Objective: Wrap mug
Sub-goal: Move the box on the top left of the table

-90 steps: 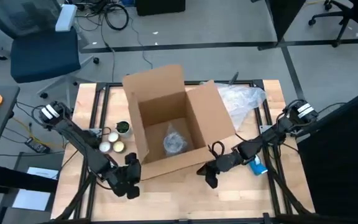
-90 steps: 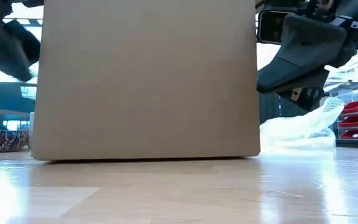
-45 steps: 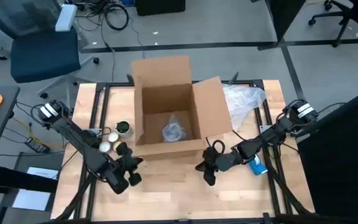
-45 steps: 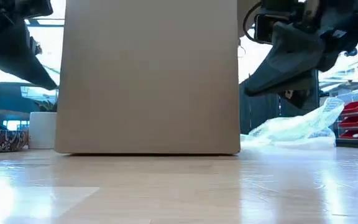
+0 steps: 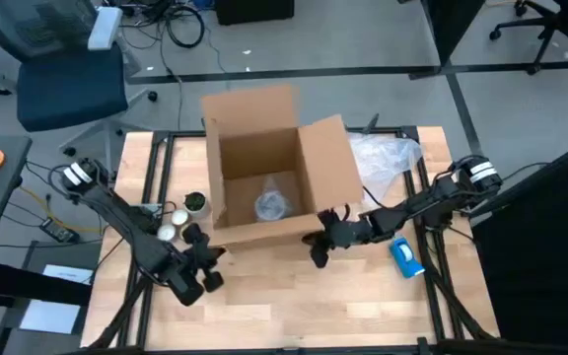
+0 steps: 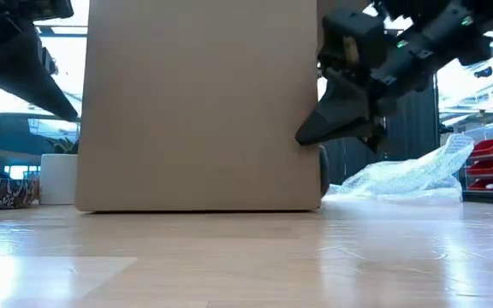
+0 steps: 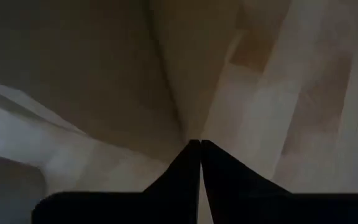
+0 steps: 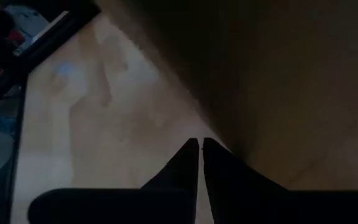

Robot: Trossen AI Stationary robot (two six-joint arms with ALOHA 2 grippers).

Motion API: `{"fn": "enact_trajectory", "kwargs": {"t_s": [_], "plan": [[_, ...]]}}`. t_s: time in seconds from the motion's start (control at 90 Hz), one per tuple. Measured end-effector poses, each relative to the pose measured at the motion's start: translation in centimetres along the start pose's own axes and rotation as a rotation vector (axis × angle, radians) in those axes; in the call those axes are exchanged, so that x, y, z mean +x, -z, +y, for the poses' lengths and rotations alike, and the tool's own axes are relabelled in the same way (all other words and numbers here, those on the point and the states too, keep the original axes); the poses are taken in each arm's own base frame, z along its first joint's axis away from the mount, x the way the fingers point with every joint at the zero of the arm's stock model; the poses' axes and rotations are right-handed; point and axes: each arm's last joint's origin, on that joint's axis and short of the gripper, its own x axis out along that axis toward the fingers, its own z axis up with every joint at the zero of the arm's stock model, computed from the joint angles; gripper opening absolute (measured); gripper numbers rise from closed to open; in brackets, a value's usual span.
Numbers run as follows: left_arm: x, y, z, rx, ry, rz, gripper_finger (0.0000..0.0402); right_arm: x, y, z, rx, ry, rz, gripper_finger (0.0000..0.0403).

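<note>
We cannot pick out a bare orange-red mug anywhere. What we do see is a pale bundle (image 5: 271,205) in clear film, lying on the floor of the open cardboard box (image 5: 264,235) at the middle of the desk (image 5: 294,296). We judge that the mug is inside that bundle, though the film hides its colour and handle.

The left tool (image 5: 203,264) is low at the near left corner of the box, and its wrist view shows the two dark fingers (image 7: 185,163) pressed together with nothing between them. The right tool (image 5: 319,247) is at the near right corner. From desk height its tip (image 6: 308,137) appears to touch the box's right edge, and its fingers (image 8: 188,158) are also closed to a thin slit and empty.

A loose sheet of bubble wrap (image 5: 385,158) lies to the right of the box, and a small blue thing (image 5: 407,254) sits near the right arm. A few small round pots (image 5: 177,222) stand just left of the box.

We expect the mug to be stiff, brittle and fairly light, and the film around it to be soft and slippery. If it must be lifted, we would close across the body of the bundle from above. A loose fold of film could slide or unwind, and the hidden handle could snap.
</note>
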Motion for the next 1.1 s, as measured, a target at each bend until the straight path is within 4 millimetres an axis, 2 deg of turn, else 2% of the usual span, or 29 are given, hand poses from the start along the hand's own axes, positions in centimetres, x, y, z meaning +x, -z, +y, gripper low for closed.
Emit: {"fn": "enact_trajectory", "kwargs": {"t_s": [0.211,0.378,0.5,0.622,0.789,1.1], "plan": [[-1.9,-1.5,0.9,-0.044,0.004,0.025,0.0,0.6,-1.8,-1.3,-0.014,-0.018,-0.033,0.0],[-1.9,-1.5,0.7,-0.054,0.018,0.02,0.0,1.0,-3.2,-2.5,-0.032,-0.019,-0.06,0.0],[-1.7,-1.8,0.5,-0.085,-0.013,-0.083,0.0,1.1,-3.8,-3.1,-0.052,-0.014,-0.078,0.0],[-1.7,-2.3,0.6,-0.158,-0.049,-0.202,0.0,1.1,-3.8,-2.9,-0.063,-0.026,-0.087,0.0],[-1.4,-2.6,1.5,-0.178,-0.13,-0.255,0.0,0.9,-3.4,-2.0,-0.117,-0.066,-0.088,0.0],[-1.3,-2.9,2.5,-0.141,-0.234,-0.368,0.0,0.8,-3.4,-1.6,-0.15,-0.068,-0.118,0.0]]}}
